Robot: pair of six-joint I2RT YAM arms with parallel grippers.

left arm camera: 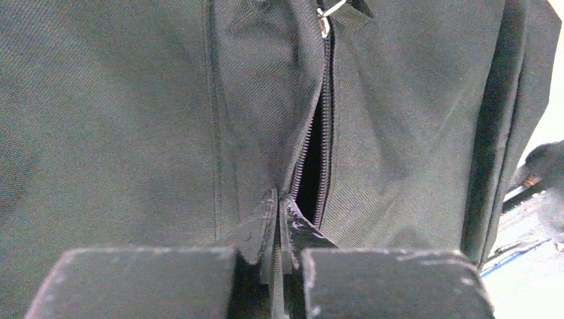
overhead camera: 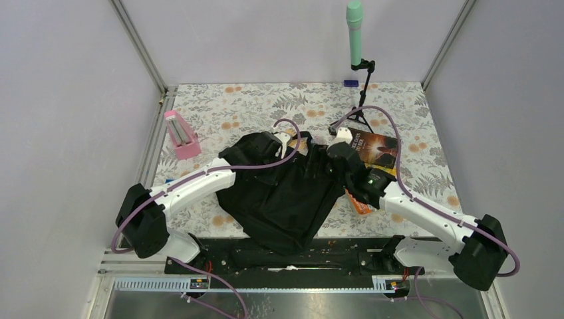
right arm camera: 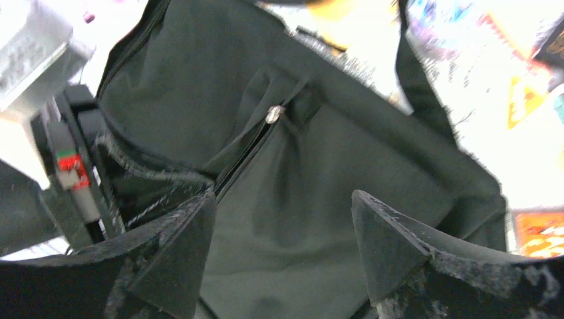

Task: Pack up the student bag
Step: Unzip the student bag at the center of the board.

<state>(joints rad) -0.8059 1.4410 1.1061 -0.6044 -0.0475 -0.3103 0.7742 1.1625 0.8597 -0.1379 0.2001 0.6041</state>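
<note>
Black student bag (overhead camera: pixel 286 199), one, fabric pinched in left claw (left arm camera: pixel 278 214); right claw (right arm camera: pixel 282 196) released.

The bag (overhead camera: pixel 286 199) is black cloth. It is matt, and up close you can see fine slanted lines in the weave. Its zip (left arm camera: pixel 312 153) has small black plastic teeth, and the zip pull (left arm camera: pixel 324 23) is shiny metal. The left gripper (left arm camera: pixel 278 207) looks like hard black plastic, dull and full of pale scratches. The right gripper (right arm camera: pixel 282 196) is the same, rough and scuffed at the edges. The arms (overhead camera: pixel 199 183) have smooth white shells with a little shine. The book (overhead camera: pixel 380 149) has a glossy cover. The box (overhead camera: pixel 181 136) looks like smooth pink plastic. The table (overhead camera: pixel 253 106) has a flat, matt top with printed flowers.
</note>
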